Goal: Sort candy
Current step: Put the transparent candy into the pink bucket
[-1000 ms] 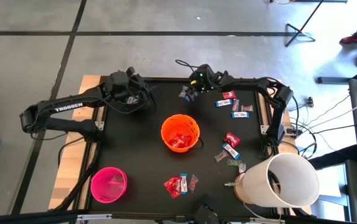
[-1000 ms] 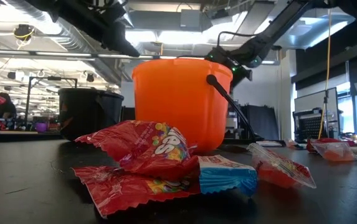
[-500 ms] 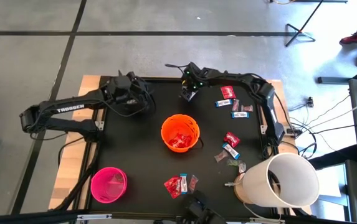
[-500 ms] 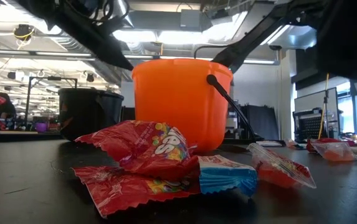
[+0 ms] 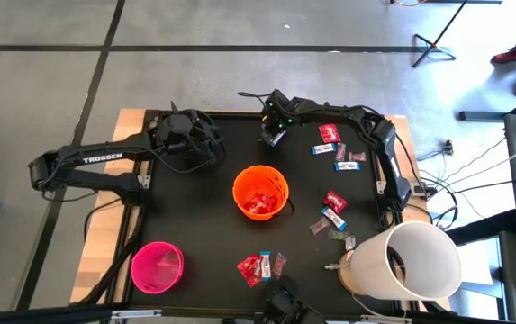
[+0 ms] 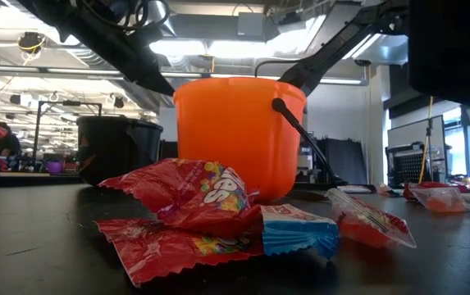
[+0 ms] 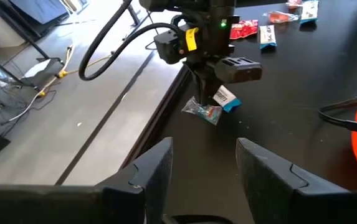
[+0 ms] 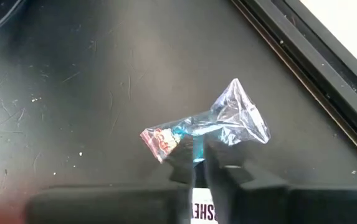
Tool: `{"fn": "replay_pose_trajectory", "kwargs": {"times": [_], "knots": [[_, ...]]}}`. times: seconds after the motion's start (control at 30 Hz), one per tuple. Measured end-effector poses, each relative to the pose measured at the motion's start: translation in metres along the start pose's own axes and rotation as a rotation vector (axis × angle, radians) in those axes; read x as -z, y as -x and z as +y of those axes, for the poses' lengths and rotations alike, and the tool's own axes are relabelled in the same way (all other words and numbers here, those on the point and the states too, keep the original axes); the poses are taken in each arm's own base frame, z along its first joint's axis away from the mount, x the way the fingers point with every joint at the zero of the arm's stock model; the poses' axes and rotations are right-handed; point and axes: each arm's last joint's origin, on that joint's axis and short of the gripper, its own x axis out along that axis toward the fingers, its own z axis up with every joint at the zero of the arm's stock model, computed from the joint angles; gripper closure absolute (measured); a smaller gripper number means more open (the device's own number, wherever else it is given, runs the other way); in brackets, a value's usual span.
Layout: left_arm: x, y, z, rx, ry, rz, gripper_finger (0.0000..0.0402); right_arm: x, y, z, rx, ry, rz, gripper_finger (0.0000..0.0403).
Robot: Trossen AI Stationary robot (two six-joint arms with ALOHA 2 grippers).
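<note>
Sorting looks partly done, by my read: the round orange plastic bucket [image 5: 260,192] mid-table already has red packets in it, the small pink plastic bucket [image 5: 157,266] near the front-left corner looks nearly empty, and plenty of candy is still loose. Right gripper [image 5: 275,135], at the back edge, fingers pinched together on a small blue-and-white wrapped bar [image 7: 224,98] w/ a crinkly clear-wrapped sweet [image 8: 228,121] lying against it; whether it's lifted, can't tell. Left gripper [image 7: 203,163] hovers over the back-left area, fingers apart, holding nothing. Left to sort: red and blue-white pieces near the right edge [image 5: 338,149], a mixed bunch right of the orange bucket [image 5: 331,214], red packets at the front [image 5: 259,266]. Surface: matte black tabletop [image 5: 203,225], scuffed, on a wood base; big white cylindrical tub [image 5: 405,261] at front-right. Room: grey concrete floor w/ dark tape lines, cables, stands; bright open workshop behind, a person far off.
</note>
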Motion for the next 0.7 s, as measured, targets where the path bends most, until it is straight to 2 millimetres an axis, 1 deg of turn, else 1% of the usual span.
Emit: {"fn": "replay_pose_trajectory", "kwargs": {"times": [0.07, 0.17, 0.3, 0.57, 0.7], "knots": [[-0.0003, 0.0002, -0.0014, 0.005, -0.003, -0.002, 0.0233, 0.0002, 0.0000, 0.0000, 0.000, 0.004, 0.002, 0.0397], [-0.0009, 0.0006, -0.0035, 0.011, -0.001, -0.004, 0.0233, 0.0002, 0.0000, -0.0001, 0.002, 0.000, 0.002, 0.0380], [-0.0011, 0.0008, -0.0047, 0.012, 0.019, -0.005, 0.0233, -0.0005, 0.0000, -0.0015, 0.069, 0.002, -0.008, 0.0339], [-0.0010, 0.0011, -0.0059, 0.017, 0.058, -0.001, 0.0233, -0.0045, -0.0013, -0.0020, 0.073, 0.006, -0.053, 0.0238], [-0.0010, 0.0011, -0.0057, 0.015, 0.060, -0.002, 0.0233, -0.0012, -0.0047, -0.0089, 0.043, -0.050, -0.030, 0.0209]]}}
